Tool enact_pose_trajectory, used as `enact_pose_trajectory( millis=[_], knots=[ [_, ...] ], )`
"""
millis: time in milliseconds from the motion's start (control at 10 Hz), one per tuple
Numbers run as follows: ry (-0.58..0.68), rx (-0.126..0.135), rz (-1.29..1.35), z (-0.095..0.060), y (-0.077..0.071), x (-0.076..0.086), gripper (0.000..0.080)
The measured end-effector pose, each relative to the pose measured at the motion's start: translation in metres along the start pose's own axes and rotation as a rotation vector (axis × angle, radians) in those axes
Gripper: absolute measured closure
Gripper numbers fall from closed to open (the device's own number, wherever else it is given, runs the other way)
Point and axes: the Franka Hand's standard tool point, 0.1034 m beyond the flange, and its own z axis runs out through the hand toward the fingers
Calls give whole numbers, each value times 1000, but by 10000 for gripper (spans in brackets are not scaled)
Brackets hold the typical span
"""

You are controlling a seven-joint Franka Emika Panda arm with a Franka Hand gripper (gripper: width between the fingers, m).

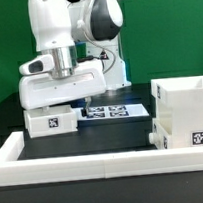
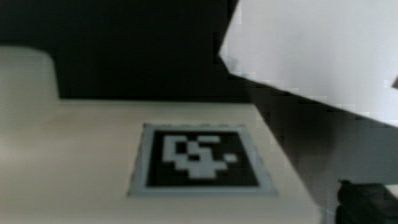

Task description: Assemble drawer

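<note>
A low white tray [image 1: 51, 119] with a square tag stands on the black table at the exterior view's left. My gripper [image 1: 71, 101] hangs directly over it, its hand almost touching the tray's top. In the wrist view the tray [image 2: 80, 150] and its tag [image 2: 199, 157] fill the picture at close range. Only one dark fingertip [image 2: 365, 203] shows, far to one side, so the jaws look spread and hold nothing. The tall boxy case [image 1: 185, 101] stands at the exterior view's right. A partly open drawer sticks out of its left side.
The marker board [image 1: 111, 112] lies flat behind the tray, between it and the case. A long white rail [image 1: 85, 163] edges the table's front. A blurred white shape [image 2: 320, 50] crosses one corner of the wrist view.
</note>
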Motion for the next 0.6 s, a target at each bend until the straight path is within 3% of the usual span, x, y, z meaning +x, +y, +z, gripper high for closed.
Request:
enact_pose_trajectory(
  millis=[100,200,300,500,600],
  knots=[
    [0,0,1,0,0,0,151],
    [0,0,1,0,0,0,246],
    [0,0,1,0,0,0,246],
    [0,0,1,0,0,0,566],
    [0,0,0,0,0,1,566]
  ],
)
